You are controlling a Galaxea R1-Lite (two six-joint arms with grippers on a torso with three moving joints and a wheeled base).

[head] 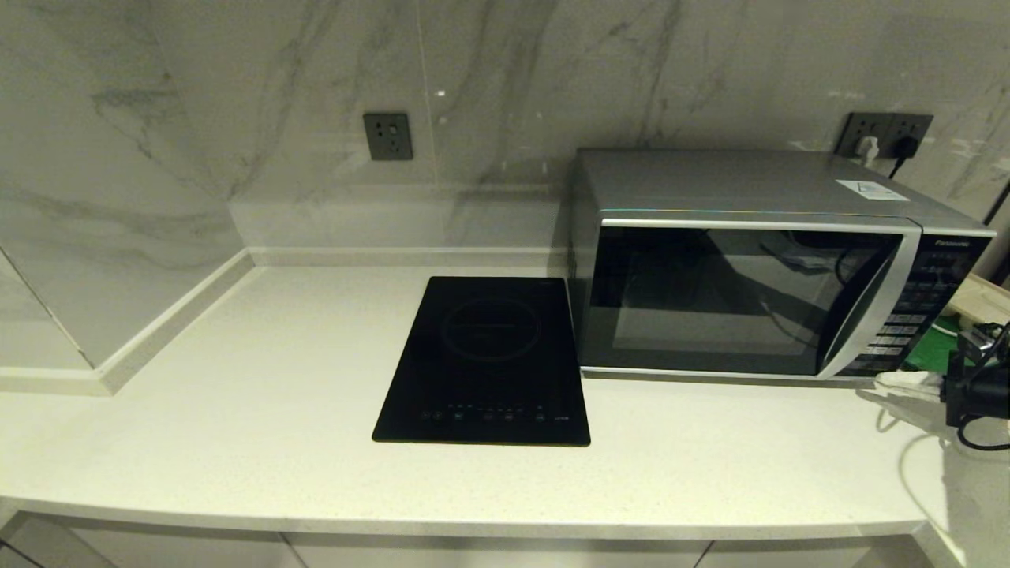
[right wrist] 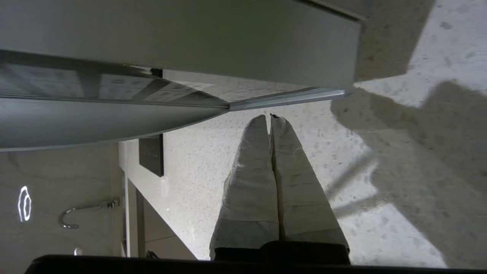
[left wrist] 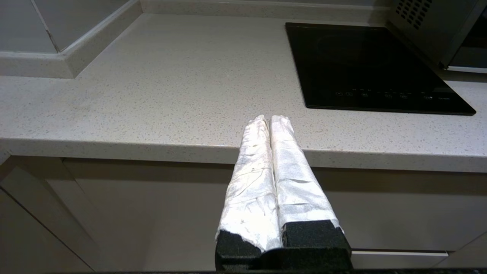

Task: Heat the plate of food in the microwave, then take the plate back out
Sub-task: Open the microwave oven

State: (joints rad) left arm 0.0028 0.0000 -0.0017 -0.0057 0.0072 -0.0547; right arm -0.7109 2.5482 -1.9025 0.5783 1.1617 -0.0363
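The silver-grey microwave (head: 757, 268) stands at the right of the counter with its dark glass door closed; nothing can be made out behind the glass. The plate of food is out of view. My right gripper (head: 889, 380) is shut and empty, low over the counter just off the microwave's front right corner, below the keypad panel (head: 915, 315). In the right wrist view its wrapped fingers (right wrist: 251, 171) point at the microwave's (right wrist: 190, 38) bottom edge. My left gripper (left wrist: 269, 118) is shut and empty, held in front of the counter's front edge, left of the hob.
A flat black induction hob (head: 485, 359) lies left of the microwave. A green tray (head: 935, 343) and a pale board (head: 978, 300) show behind the right arm. A plug and cable (head: 895, 150) sit in the wall socket above the microwave. Marble walls close the back and left.
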